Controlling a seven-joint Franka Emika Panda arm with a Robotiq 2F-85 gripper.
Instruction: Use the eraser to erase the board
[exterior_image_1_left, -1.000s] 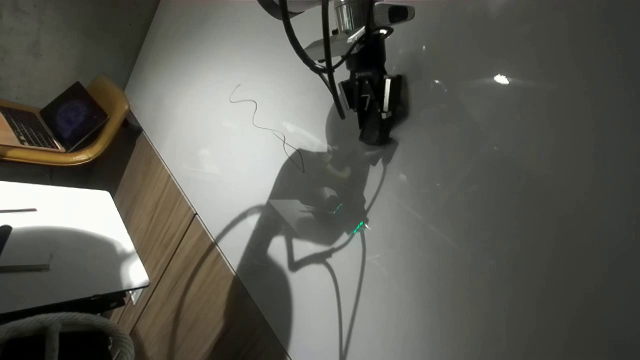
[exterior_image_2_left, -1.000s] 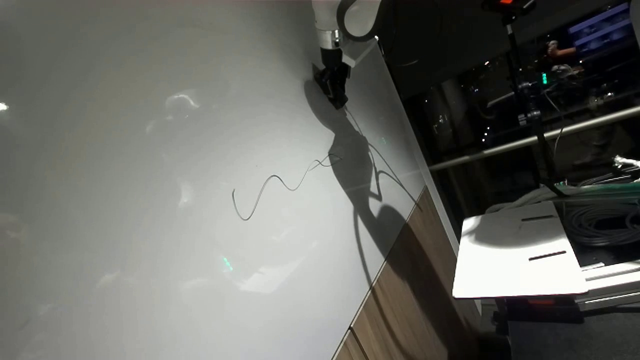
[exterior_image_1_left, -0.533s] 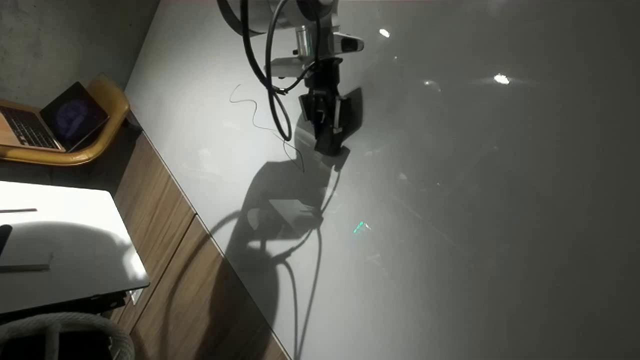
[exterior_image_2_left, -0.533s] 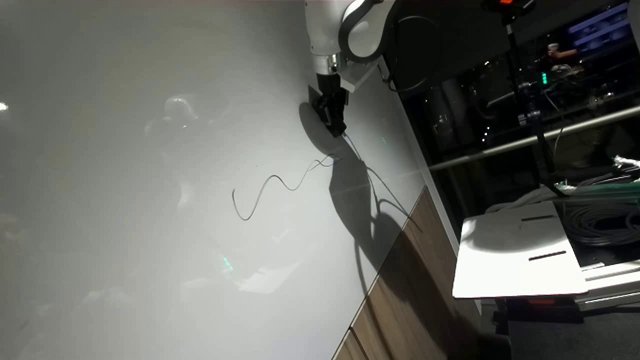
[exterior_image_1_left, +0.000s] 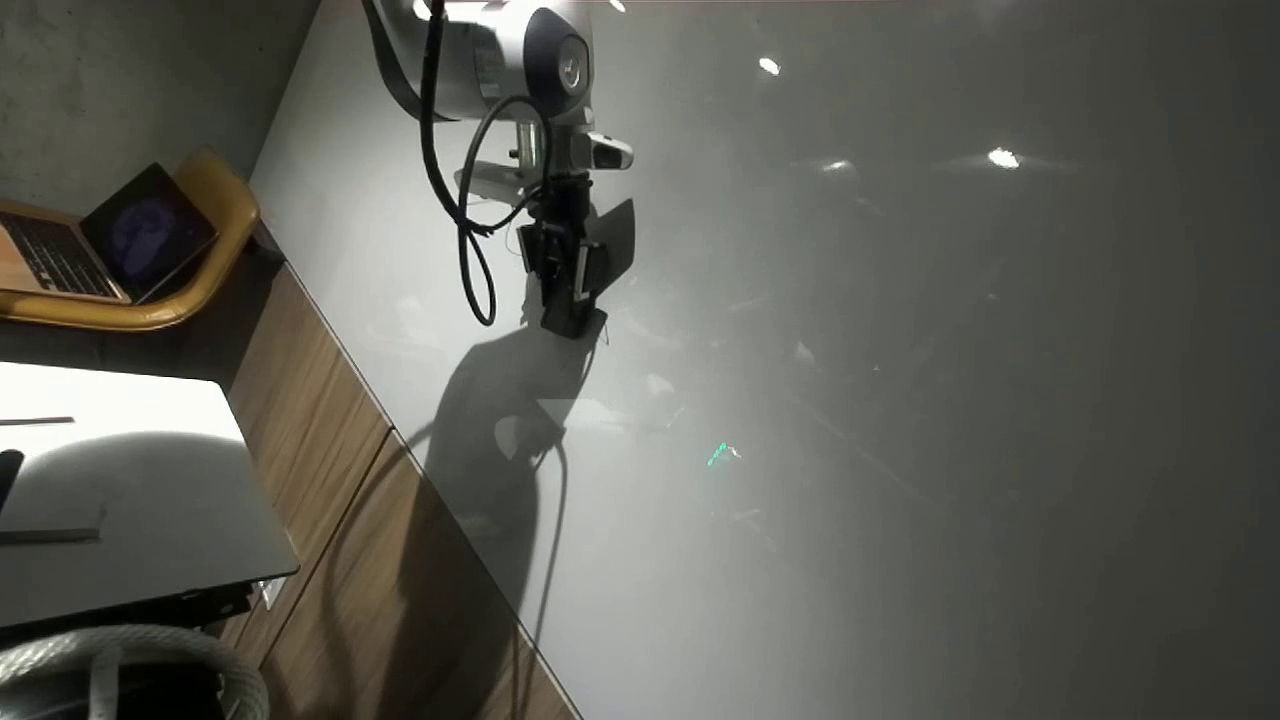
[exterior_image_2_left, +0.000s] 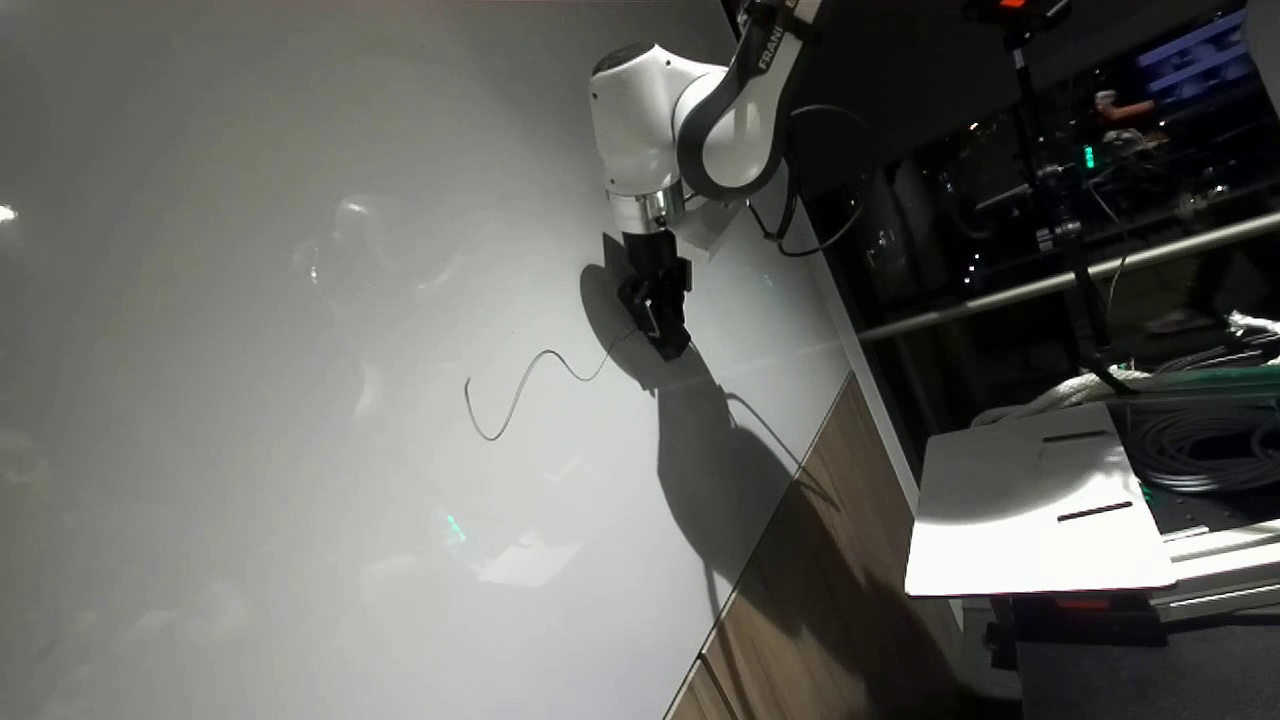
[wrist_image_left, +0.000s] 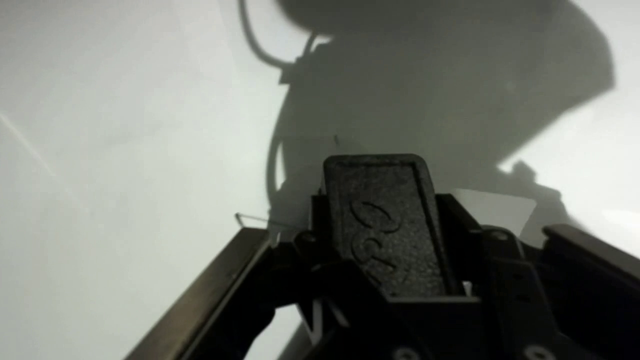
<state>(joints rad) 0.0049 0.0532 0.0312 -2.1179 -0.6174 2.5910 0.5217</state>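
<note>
The eraser (wrist_image_left: 385, 230) is a dark grey oblong block with engraved markings. My gripper (wrist_image_left: 384, 215) is shut on its two long sides, and its far end sticks out past the fingertips. In both exterior views the gripper (exterior_image_1_left: 568, 275) (exterior_image_2_left: 655, 300) points down along the board (exterior_image_1_left: 900, 450) (exterior_image_2_left: 250, 400), with the eraser (exterior_image_1_left: 568, 318) (exterior_image_2_left: 670, 343) at its tip. The black squiggle (exterior_image_2_left: 545, 352) runs up to the gripper, which hides its upper end. A bit of thin line (wrist_image_left: 255, 217) shows left of the gripper in the wrist view. I cannot tell whether the eraser touches the board.
A wood panel (exterior_image_1_left: 330, 400) (exterior_image_2_left: 790, 560) borders the board's lower edge. A white tabletop (exterior_image_1_left: 150, 500) (exterior_image_2_left: 1030, 550) stands beside it. A laptop (exterior_image_1_left: 150, 235) rests on a yellow chair (exterior_image_1_left: 225, 200). A dark stand (exterior_image_2_left: 1060, 210) is beyond the board's edge. The arm's shadow falls across the board.
The arm has moved left and down in an exterior view and downward in both, with the eraser still held. It now covers part of the squiggle that showed before.
</note>
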